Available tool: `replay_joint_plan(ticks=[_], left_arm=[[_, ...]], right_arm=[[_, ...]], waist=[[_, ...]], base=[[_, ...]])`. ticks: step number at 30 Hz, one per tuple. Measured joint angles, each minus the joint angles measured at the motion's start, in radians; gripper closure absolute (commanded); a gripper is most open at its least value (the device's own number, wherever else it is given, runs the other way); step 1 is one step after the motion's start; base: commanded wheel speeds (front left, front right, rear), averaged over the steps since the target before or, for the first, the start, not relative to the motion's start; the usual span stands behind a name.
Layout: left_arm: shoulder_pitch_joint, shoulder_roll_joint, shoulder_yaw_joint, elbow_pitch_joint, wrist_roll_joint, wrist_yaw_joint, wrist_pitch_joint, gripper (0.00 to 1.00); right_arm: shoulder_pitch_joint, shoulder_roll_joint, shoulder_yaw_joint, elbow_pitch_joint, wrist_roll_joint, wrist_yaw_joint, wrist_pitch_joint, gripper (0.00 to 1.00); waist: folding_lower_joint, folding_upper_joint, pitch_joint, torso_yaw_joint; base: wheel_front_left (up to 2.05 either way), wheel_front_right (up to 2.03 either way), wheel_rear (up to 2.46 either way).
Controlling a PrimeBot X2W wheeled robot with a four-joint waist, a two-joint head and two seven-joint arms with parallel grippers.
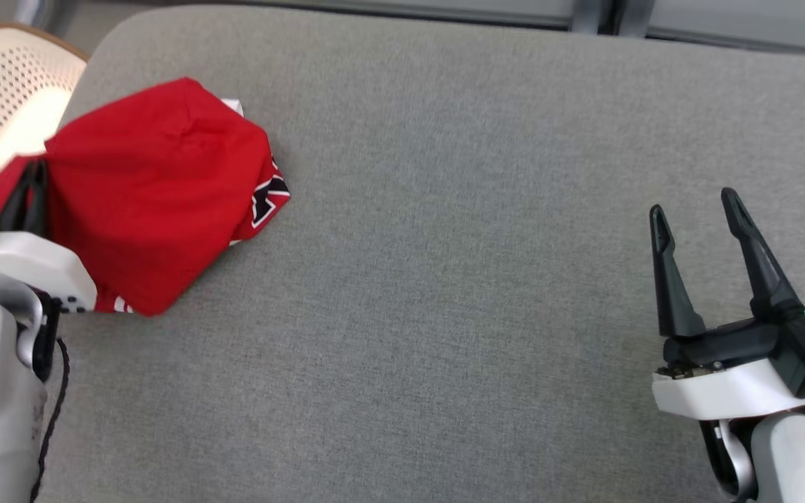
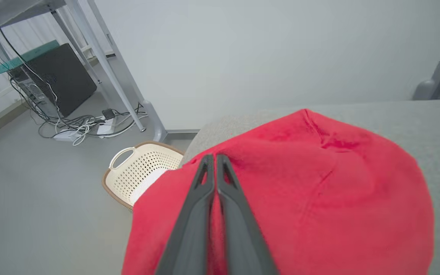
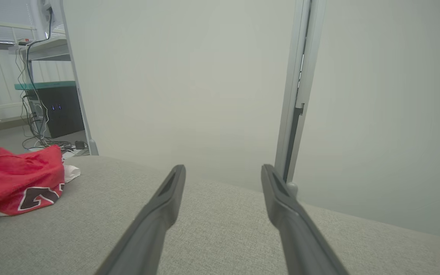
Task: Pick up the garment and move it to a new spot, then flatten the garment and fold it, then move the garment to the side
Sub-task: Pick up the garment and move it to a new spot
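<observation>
The garment (image 1: pixel 158 181) is red cloth with a black and white print at one edge, bunched in a mound at the far left of the grey padded table (image 1: pixel 444 279). My left gripper (image 1: pixel 33 175) is at the mound's left edge, its dark fingers pressed together with a fold of red cloth pinched between them. In the left wrist view the same gripper (image 2: pixel 214 157) lies shut across the garment (image 2: pixel 319 191). My right gripper (image 1: pixel 694 201) hovers open over bare table at the lower right, far from the cloth. The right wrist view has that gripper (image 3: pixel 224 168) open and the garment (image 3: pixel 13 179) at its left.
A cream perforated basket (image 1: pixel 4 105) stands on the floor beyond the table's left corner; the left wrist view has this basket (image 2: pixel 143 168) beyond the garment's upper-left edge. A desk frame, a dark computer case (image 2: pixel 63 76) and cables stand on the floor further off.
</observation>
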Motion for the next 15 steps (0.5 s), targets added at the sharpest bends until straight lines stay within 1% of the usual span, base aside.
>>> replay_joint_plan(ticks=[4, 5, 9, 12, 15], left_arm=[[0.04, 0.017, 0.023, -0.194, 0.002, 0.011, -0.005, 1.0], [0.04, 0.017, 0.023, -0.194, 0.002, 0.011, -0.005, 1.0], [0.088, 0.016, 0.03, -0.394, 0.004, 0.017, -0.006, 1.0], [0.121, 0.014, 0.025, -0.518, -0.003, 0.02, 0.031, 1.0], [0.13, 0.007, 0.015, -0.64, -0.01, 0.029, 0.097, 1.0]], right_arm=[[0.01, 0.021, 0.0, 0.046, 0.013, 0.0, -0.029, 0.0], [0.01, 0.021, 0.0, 0.046, 0.013, 0.0, -0.029, 0.0], [0.012, 0.036, -0.001, 0.086, 0.03, 0.0, -0.053, 0.0], [0.012, 0.041, -0.002, 0.105, 0.04, 0.0, -0.067, 0.0], [0.012, 0.042, -0.004, 0.119, 0.049, 0.0, -0.077, 0.0]], waist=[[0.0, 0.0, -0.065, -0.017], [0.0, 0.0, -0.065, -0.017], [0.0001, 0.0, -0.129, -0.042], [0.0, 0.0, -0.166, -0.072], [0.0, 0.0, -0.193, -0.109]], base=[[0.0, 0.0, 0.0], [0.0, 0.0, 0.0], [0.0, 0.0, 0.0], [0.0, 0.0, 0.0], [0.0, 0.0, 0.0]])
